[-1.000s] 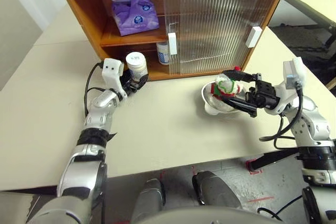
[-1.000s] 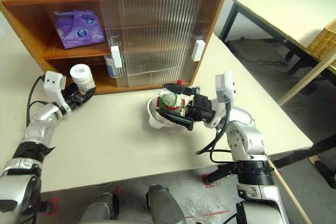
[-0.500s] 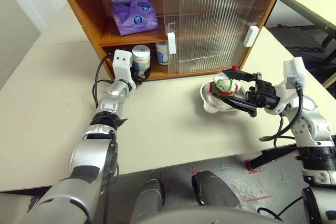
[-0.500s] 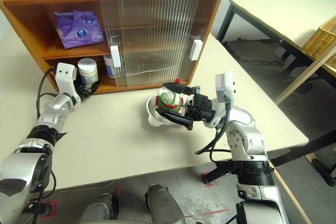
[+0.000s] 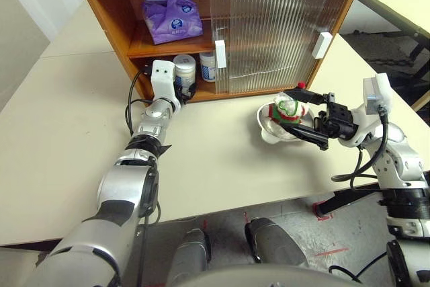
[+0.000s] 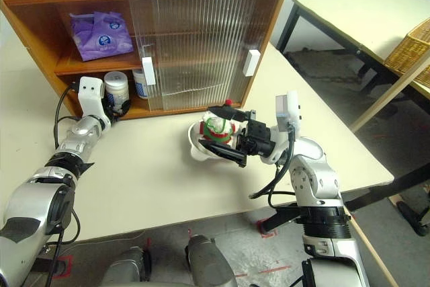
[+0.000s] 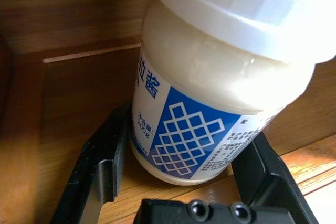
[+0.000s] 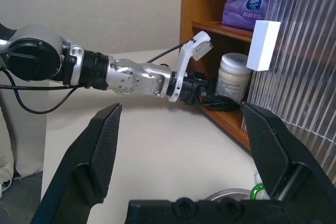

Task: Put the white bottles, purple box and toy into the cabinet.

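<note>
Wooden cabinet point(image 5: 107, 11) is parked at the far side of the pale table point(image 5: 60, 139), with its ribbed sliding doors point(image 5: 269, 31) pushed across so only the 9 o'clock half is left open. Up on the top shelf the purple box point(image 5: 172, 18) is already laid in, slumped a bit.

Down on the bottom shelf, one white bottle point(image 5: 184, 72) is caught between the black fingers of the left gripper point(image 5: 183, 89). From the left wrist view the bottle point(image 7: 220, 77) is seen upright with its base on the shelf wood, and a finger point(image 7: 97, 166) is pressed right up against each side of it, so the claw is closed onto the jar at roughly jar width. The second white bottle point(image 5: 209, 66) is tucked just at 3 o'clock of the first, half hidden behind the door edge and its white handle point(image 5: 220, 54).

The toy point(image 5: 287, 109) is sat in a shallow bowl point(image 5: 272, 132) out on the table, at about 4 o'clock from the open shelves. The right gripper point(image 5: 308, 116) is held level beside it with its fingers spread wide, one above and one below the toy, nothing gripped.
</note>
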Robot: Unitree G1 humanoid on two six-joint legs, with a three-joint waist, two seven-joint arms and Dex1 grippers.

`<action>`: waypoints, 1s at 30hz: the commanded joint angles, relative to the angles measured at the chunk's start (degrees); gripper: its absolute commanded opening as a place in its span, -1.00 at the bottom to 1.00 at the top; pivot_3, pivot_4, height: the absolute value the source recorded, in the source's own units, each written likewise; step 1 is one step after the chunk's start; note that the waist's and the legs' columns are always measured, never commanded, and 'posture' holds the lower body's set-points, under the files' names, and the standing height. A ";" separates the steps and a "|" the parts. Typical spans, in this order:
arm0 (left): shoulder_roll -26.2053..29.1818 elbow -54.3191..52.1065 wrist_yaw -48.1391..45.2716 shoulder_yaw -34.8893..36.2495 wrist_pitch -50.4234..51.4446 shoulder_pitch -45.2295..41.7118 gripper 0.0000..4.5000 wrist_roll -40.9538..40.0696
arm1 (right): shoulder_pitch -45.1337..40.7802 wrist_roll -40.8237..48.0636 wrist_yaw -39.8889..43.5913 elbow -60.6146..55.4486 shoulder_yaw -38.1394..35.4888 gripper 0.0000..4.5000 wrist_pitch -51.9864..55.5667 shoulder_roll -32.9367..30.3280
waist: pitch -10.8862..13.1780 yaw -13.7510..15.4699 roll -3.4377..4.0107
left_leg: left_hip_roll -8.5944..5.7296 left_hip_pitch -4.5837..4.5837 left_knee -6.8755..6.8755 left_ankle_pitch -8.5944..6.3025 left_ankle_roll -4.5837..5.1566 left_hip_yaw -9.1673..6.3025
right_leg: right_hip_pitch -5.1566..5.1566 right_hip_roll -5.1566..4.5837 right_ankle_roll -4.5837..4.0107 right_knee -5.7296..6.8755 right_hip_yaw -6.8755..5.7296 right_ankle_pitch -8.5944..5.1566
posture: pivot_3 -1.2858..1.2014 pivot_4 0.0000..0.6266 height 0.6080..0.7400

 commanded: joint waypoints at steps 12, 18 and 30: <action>-1.24 2.52 1.35 3.55 -0.59 -2.17 0.98 -1.79 | 0.62 0.34 0.09 -0.80 -0.46 1.00 0.46 -0.95 | 0.05 -0.35 -0.06 | -0.22 0.00 0.01 0.00 0.00 0.02 | 0.00 0.01 0.11 0.00 -0.02 -0.05 | -0.22 -0.72 1.00; -0.75 2.51 1.27 3.73 -0.66 -1.59 0.98 -1.87 | 0.55 0.38 -0.02 -0.96 -0.33 1.00 0.62 -1.05 | 0.05 -0.45 -0.06 | -0.24 0.02 0.04 0.01 0.00 0.03 | 0.03 0.02 0.14 0.00 -0.04 -0.06 | -0.22 -0.71 1.00; 0.18 -8.37 -0.89 2.26 -1.60 6.40 0.98 -1.35 | 0.52 0.44 -0.07 -0.89 -0.36 1.00 0.85 -0.89 | 0.06 -0.42 -0.05 | -0.25 0.03 0.03 0.01 -0.01 0.03 | 0.04 0.03 0.14 0.00 -0.05 -0.07 | -0.21 -0.69 1.00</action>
